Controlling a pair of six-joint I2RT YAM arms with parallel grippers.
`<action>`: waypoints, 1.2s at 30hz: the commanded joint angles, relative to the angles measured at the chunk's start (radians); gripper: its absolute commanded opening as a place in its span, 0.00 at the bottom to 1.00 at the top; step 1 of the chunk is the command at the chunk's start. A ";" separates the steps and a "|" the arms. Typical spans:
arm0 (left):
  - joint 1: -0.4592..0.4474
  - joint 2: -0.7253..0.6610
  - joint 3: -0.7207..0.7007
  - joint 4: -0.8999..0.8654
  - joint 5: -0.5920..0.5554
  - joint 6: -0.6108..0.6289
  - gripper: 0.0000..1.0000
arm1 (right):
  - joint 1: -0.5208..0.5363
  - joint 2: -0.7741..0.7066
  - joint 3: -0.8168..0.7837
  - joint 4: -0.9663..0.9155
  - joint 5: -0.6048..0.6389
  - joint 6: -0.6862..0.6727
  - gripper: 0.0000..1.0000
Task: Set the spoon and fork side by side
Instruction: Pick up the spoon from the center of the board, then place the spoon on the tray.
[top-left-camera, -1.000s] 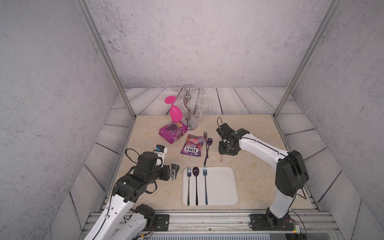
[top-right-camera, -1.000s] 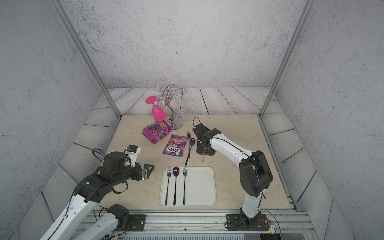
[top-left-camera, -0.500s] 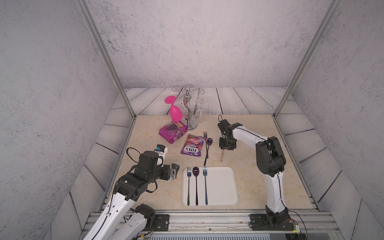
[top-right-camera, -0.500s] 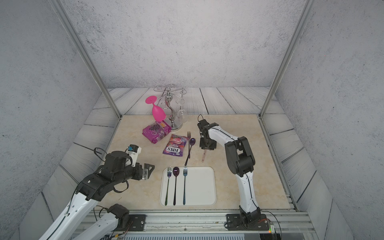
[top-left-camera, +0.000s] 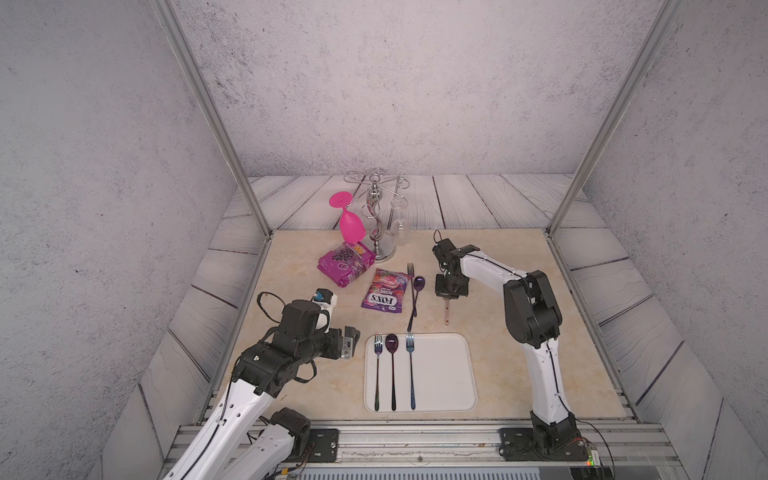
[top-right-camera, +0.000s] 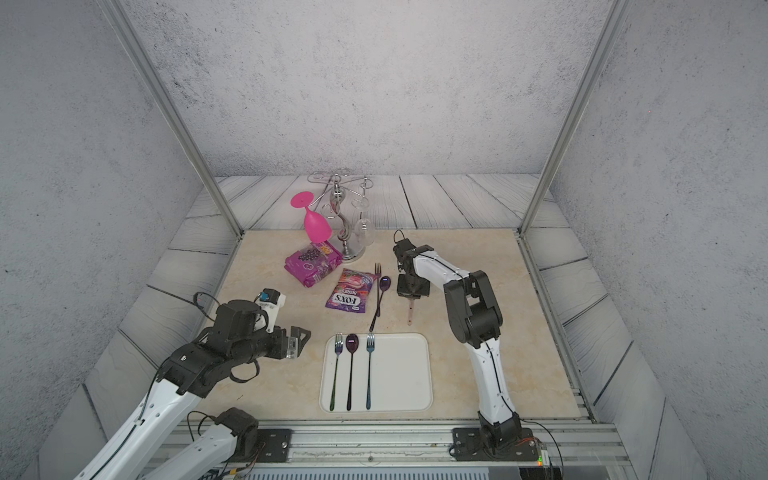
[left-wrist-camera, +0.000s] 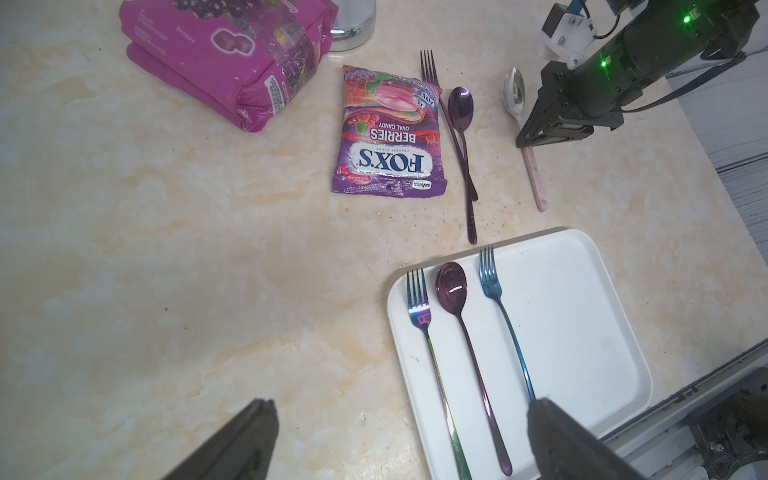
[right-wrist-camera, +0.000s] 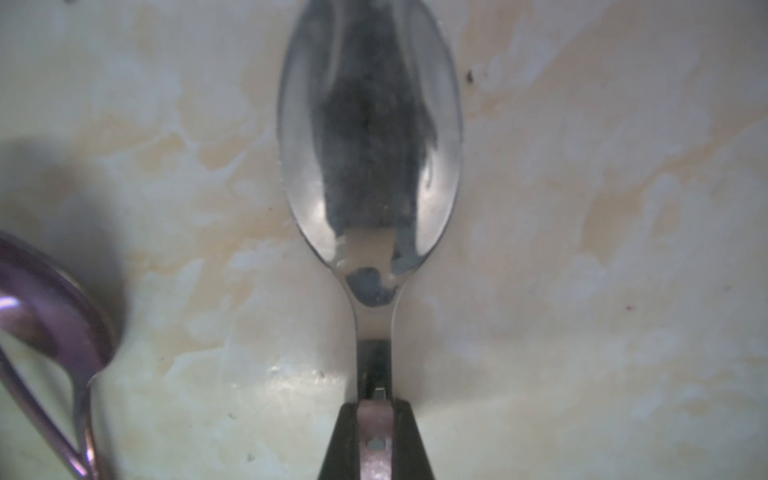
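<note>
A silver spoon with a pink handle (top-left-camera: 446, 313) (left-wrist-camera: 536, 183) lies on the table right of a loose purple fork (top-left-camera: 410, 270) and purple spoon (top-left-camera: 419, 284), whose handles cross. My right gripper (top-left-camera: 451, 291) (right-wrist-camera: 375, 409) points down and is shut on the pink handle just behind the bowl (right-wrist-camera: 370, 145), at table level. On the white tray (top-left-camera: 449, 374), a fork (top-left-camera: 377, 345), a purple spoon (top-left-camera: 392, 345) and a blue fork (top-left-camera: 410, 345) lie parallel. Left of the tray, my left gripper (top-left-camera: 349, 340) (left-wrist-camera: 401, 409) hovers open and empty.
A purple candy bag (top-left-camera: 384, 291) lies just left of the loose fork. Behind it are a pink snack pack (top-left-camera: 345, 262) and a chrome glass rack (top-left-camera: 380, 224) with a pink glass (top-left-camera: 351, 224) hanging on it. Metal frame posts stand at the table's back corners.
My right gripper's fingers have closed on the pink-handled spoon. The right arm has moved over and down to table level. The left arm has stayed still.
</note>
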 joint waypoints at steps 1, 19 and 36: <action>0.004 -0.015 -0.003 0.003 -0.002 0.000 0.99 | -0.005 -0.019 -0.007 -0.001 0.012 0.023 0.00; 0.004 -0.049 0.000 -0.011 -0.033 -0.001 1.00 | 0.204 -0.648 -0.493 0.007 0.031 0.183 0.00; 0.004 -0.079 -0.006 -0.007 -0.029 -0.005 1.00 | 0.578 -0.629 -0.744 0.217 -0.031 0.470 0.00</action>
